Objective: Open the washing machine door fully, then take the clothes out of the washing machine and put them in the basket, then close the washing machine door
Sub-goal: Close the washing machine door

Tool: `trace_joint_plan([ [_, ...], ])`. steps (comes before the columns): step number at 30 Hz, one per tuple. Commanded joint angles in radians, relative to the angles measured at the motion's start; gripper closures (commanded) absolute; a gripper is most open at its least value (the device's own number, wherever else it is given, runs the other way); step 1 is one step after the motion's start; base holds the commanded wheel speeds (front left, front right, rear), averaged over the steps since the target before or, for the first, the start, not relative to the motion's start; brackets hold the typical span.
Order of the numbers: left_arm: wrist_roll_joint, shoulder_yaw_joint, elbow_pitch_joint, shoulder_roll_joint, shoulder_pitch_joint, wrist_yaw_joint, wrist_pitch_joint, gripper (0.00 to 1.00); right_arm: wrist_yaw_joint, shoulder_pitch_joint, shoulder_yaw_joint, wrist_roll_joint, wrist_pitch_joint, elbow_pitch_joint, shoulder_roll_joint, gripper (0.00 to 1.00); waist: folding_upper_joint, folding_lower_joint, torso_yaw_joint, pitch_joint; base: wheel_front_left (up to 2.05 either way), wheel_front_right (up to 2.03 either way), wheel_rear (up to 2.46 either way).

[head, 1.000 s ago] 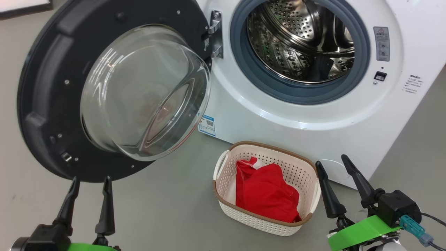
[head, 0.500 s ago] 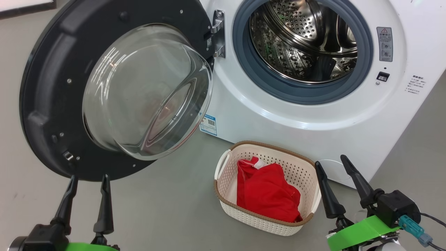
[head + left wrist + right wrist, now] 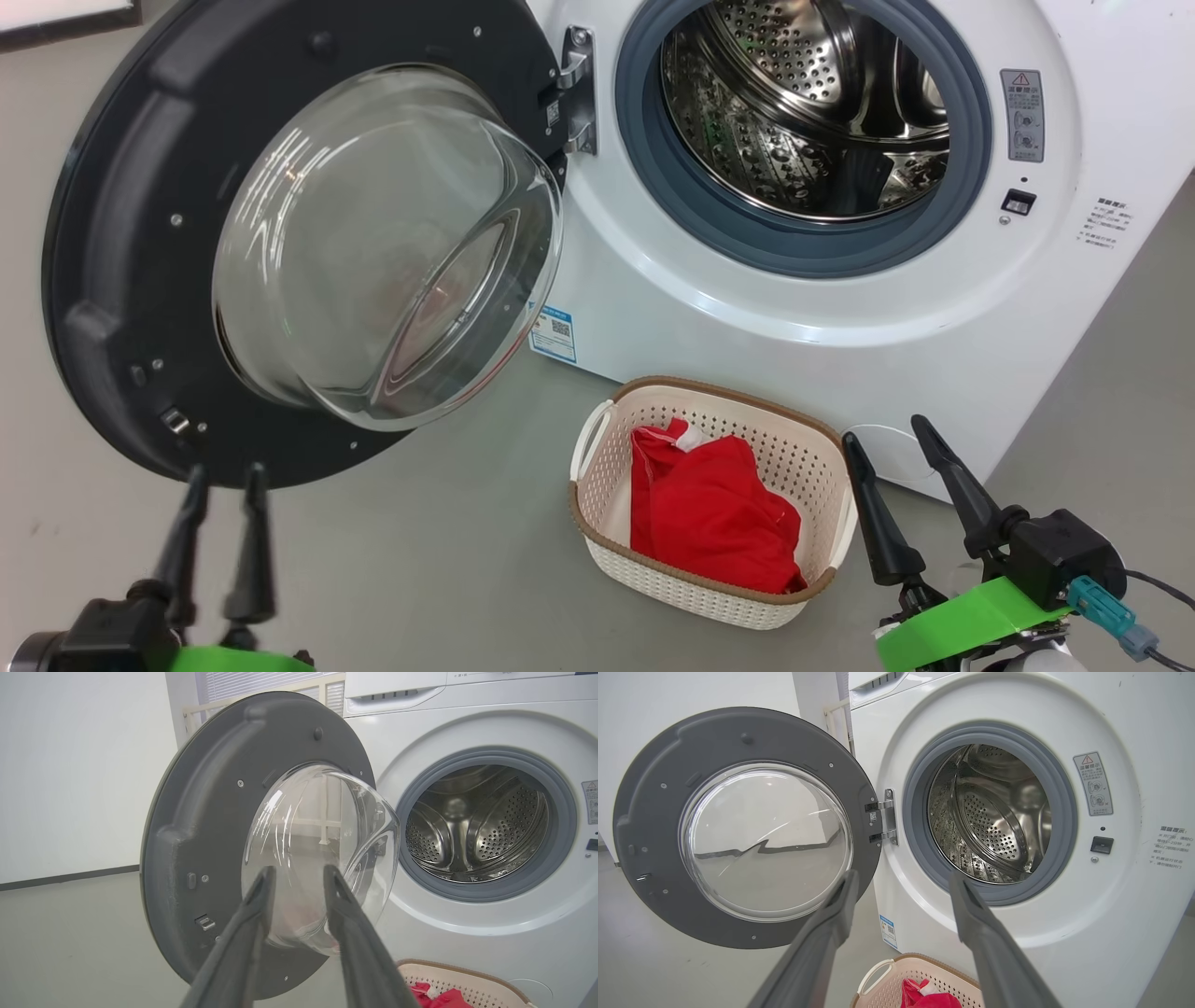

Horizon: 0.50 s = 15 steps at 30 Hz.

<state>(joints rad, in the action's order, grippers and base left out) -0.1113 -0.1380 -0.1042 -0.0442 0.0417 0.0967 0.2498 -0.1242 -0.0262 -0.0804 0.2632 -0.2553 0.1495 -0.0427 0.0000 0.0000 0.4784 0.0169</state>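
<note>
On the grey floor [image 3: 448,541] in front of the robot, the washing machine [image 3: 747,317] is standing with its round opening uncovered. The washing machine door [image 3: 121,280] is hanging wide out to the left on its hinge [image 3: 579,93], its clear glass bowl [image 3: 373,243] bulging toward the near side, so the opening step is looking done. The steel drum [image 3: 803,112] is showing nothing but bare perforated metal as far as the views are reaching, though its lowest near part is lying hidden behind the grey seal [image 3: 653,187]. The basket [image 3: 691,597] is sitting on the floor just in front of the machine, toward the near right, and a red garment [image 3: 719,513] is lying bunched inside it, so the unloading is appearing finished as well. Closing the door is looking like the one step not yet done. The left claw [image 3: 225,476] is hovering at the near left, just below the door's bottom rim, with its fingers parted a little way and grasping nothing; in the left wrist view it is pointing at the glass bowl without touching it. The right claw [image 3: 883,429] is hanging at the near right, just beside the basket, spread wide and empty.
</note>
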Motion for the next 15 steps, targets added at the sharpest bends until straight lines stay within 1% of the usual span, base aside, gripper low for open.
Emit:
trace_joint_plan([
  [1,0.021,-0.035,0.034,-0.010,0.047,-0.006,0.012,1.00,-0.007,-0.043,-0.026,0.021,-0.006,-0.023,-0.008,0.00,0.0000,0.0000,-0.001,-0.001,0.00,0.00,0.00],
  [5,0.026,-0.052,0.049,-0.028,0.095,-0.006,0.012,1.00,-0.007,-0.041,-0.025,0.016,-0.006,-0.020,-0.008,0.00,0.0000,0.0000,-0.004,-0.002,0.00,0.00,0.00],
  [11,-0.020,-0.111,0.049,-0.062,0.237,-0.004,0.012,1.00,-0.007,-0.034,-0.020,0.010,-0.006,-0.019,-0.008,0.00,0.0000,0.0000,-0.008,-0.002,0.00,0.00,0.00],
  [15,-0.030,-0.157,0.018,-0.091,0.360,-0.026,0.012,1.00,-0.007,-0.035,-0.028,0.007,-0.006,-0.016,-0.008,0.00,0.0000,0.0000,-0.016,-0.007,0.00,0.00,0.00],
])
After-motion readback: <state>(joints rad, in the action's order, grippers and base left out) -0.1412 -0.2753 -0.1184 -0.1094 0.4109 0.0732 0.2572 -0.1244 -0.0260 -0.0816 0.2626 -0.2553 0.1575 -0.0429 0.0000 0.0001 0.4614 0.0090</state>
